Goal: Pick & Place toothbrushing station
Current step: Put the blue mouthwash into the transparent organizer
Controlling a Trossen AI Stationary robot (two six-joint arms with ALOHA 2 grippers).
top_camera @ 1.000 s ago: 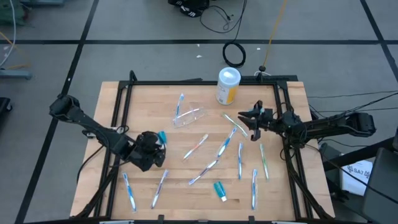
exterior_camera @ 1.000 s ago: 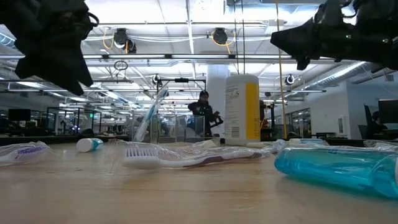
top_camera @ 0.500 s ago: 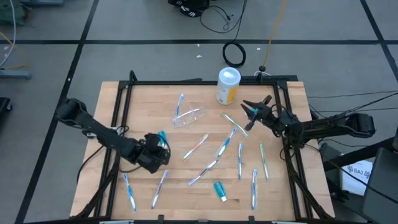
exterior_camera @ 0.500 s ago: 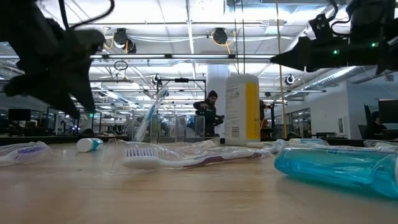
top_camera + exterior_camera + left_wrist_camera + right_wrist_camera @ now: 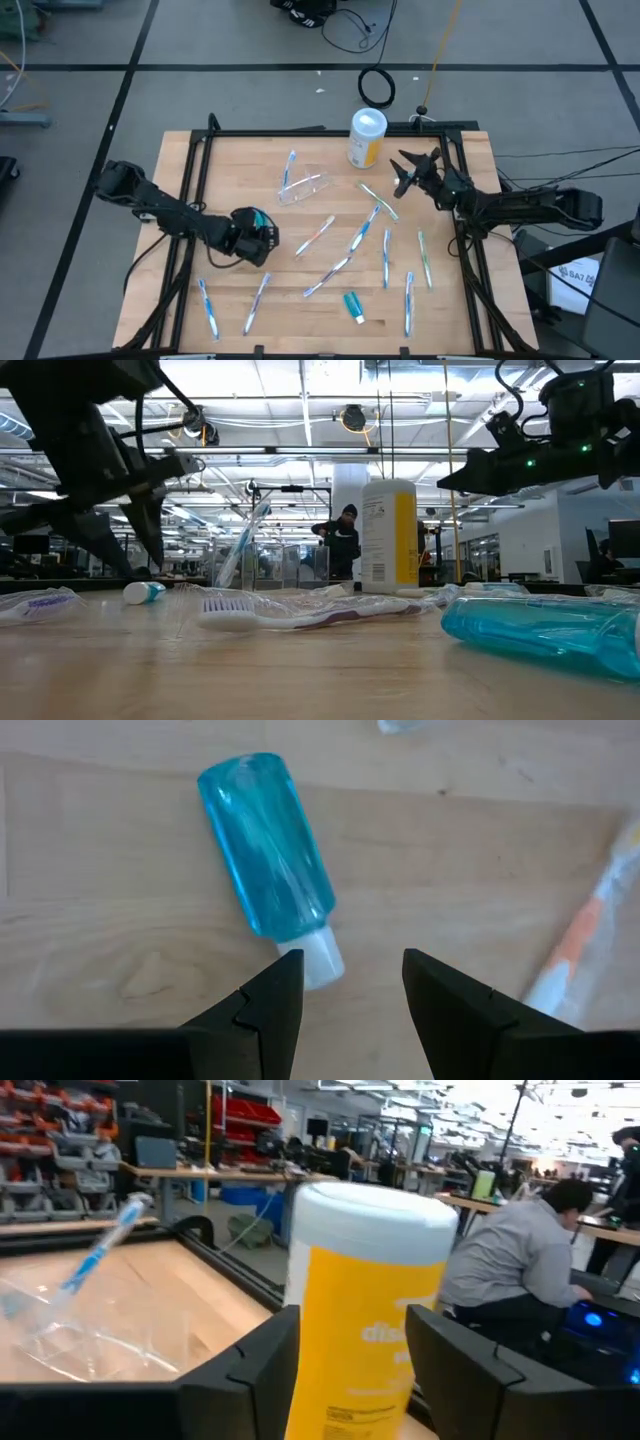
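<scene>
A teal toothpaste tube (image 5: 268, 845) lies flat on the wooden table, its white cap (image 5: 318, 960) just ahead of my left gripper (image 5: 350, 990). That gripper (image 5: 255, 235) is open and low over the table's left half. Another teal tube (image 5: 352, 305) lies near the front edge. The clear cup (image 5: 303, 188) lies on its side with a blue toothbrush (image 5: 290, 168) leaning on it. Several toothbrushes (image 5: 362, 236) lie scattered mid-table. My right gripper (image 5: 403, 172) hangs open above the table, facing the yellow canister (image 5: 365, 1310) without touching it.
The yellow canister with a white lid (image 5: 366, 137) stands upright at the table's far edge. A black frame (image 5: 190, 170) runs along the table's edges. More toothbrushes lie at the front left (image 5: 207, 308) and right (image 5: 424, 258). A person sits beyond the table (image 5: 520, 1270).
My left gripper has gone down and a little toward the table's right, ending low in front of the teal tube. My right gripper has moved toward the far edge and turned to face the yellow canister.
</scene>
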